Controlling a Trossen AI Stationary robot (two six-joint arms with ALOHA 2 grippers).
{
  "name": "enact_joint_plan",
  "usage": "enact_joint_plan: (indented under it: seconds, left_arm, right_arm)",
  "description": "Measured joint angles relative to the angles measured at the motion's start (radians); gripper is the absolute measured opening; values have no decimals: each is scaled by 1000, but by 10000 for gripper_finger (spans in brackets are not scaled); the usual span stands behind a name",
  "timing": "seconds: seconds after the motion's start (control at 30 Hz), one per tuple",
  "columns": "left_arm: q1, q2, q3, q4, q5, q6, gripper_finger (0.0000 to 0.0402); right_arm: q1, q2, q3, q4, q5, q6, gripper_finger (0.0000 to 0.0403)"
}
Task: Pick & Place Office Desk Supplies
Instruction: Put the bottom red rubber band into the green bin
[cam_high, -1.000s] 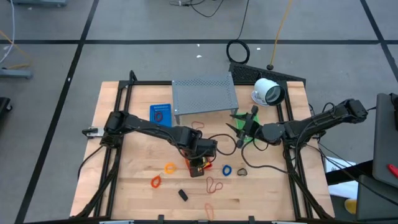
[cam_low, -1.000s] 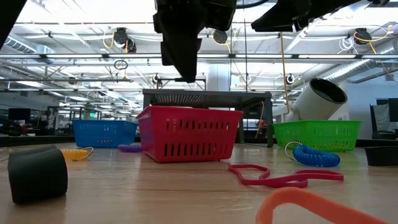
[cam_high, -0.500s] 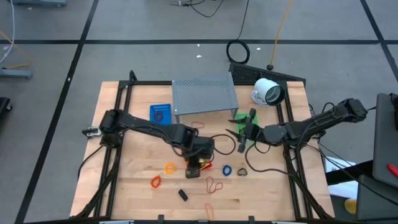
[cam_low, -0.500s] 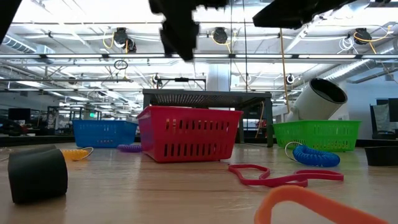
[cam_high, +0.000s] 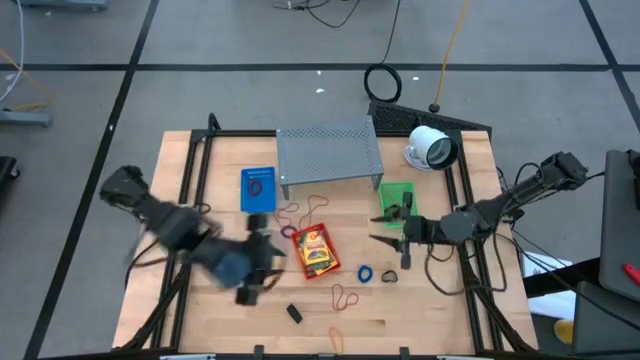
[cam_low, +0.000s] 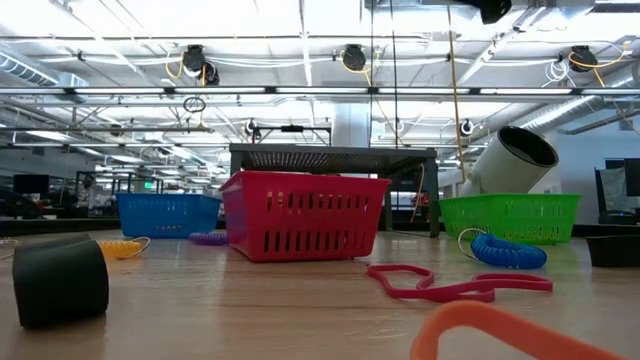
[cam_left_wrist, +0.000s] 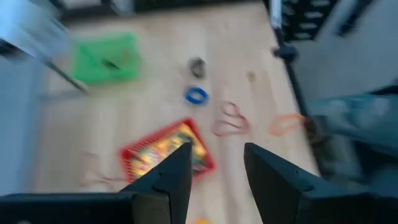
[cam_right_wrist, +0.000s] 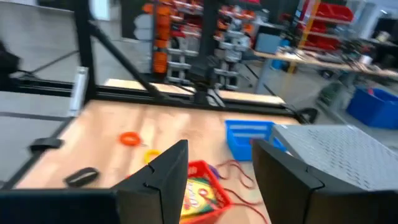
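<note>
A red basket (cam_high: 313, 250) stands mid-table with yellow packets (cam_left_wrist: 166, 148) inside it. To its left, raised above the table, is my left gripper (cam_high: 252, 278), blurred in the high view. In its wrist view (cam_left_wrist: 214, 149) the fingers stand open with nothing between them. My right gripper (cam_high: 388, 228) hovers open and holding nothing beside the green basket (cam_high: 396, 200), and points level across the table (cam_right_wrist: 219, 146). Flat on the wood lie a blue coil (cam_high: 365, 272), a red rubber band (cam_high: 345, 296), a black piece (cam_high: 294, 313) and thin bands (cam_high: 300, 210).
A blue basket (cam_high: 258, 188) and the grey perforated shelf (cam_high: 330, 152) stand at the far side. The white round device (cam_high: 430, 147) is at the far right. An orange band (cam_high: 340, 335) lies near the front edge. Black frame rails (cam_high: 190, 180) run along both table sides.
My left gripper has risen out of the red basket and swung fast toward the table's left, leaving the low view. The yellow packets in the basket now show. My right gripper has shifted a little toward the near edge and turned slightly.
</note>
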Motion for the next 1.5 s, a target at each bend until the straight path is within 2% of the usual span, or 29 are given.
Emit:
enact_joint_plan:
  seconds: [0.1,0.2,0.37,0.53,0.67,0.73,0.83,0.9,1.0,1.07,1.13,1.27,1.4,1.5]
  left_arm:
    - [-131,-2,-16,-7,-247,3,152]
    - [-237,2,-84,-10,-455,-3,152]
    - [-299,2,-288,-8,-731,-157,152]
    - [-298,-9,-445,-8,-875,-404,152]
    - [-275,-12,-515,6,-888,-559,152]
    - [-258,-12,-549,49,-879,-580,152]
    - [-224,-12,-598,222,-773,-457,152]
    - [-188,-12,-634,413,-625,-270,152]
    - [-114,-12,-714,798,-248,104,152]
    - [-51,-12,-769,981,21,258,152]
    - [21,-12,-799,1008,178,284,152]
    - [130,-39,-845,906,281,252,152]
    - [201,-55,-958,951,501,253,152]
    - [239,-55,-1068,1097,637,238,152]
  right_arm:
    - [58,1,0,15,2,-22,166]
    - [133,9,0,43,20,-15,166]
    - [295,52,1,44,189,41,166]
    - [414,171,62,41,293,69,166]
    - [433,319,170,37,287,71,166]
    - [426,401,233,18,256,88,166]
    - [397,513,341,-59,213,118,166]
    - [377,563,403,-113,176,145,166]
    - [355,598,442,-156,99,197,166]
    - [353,595,440,-173,79,222,166]
    - [360,577,429,-184,82,243,166]
    - [392,526,401,-217,141,256,166]
    - [411,479,351,-195,168,290,166]
    - [407,467,296,-195,180,338,166]
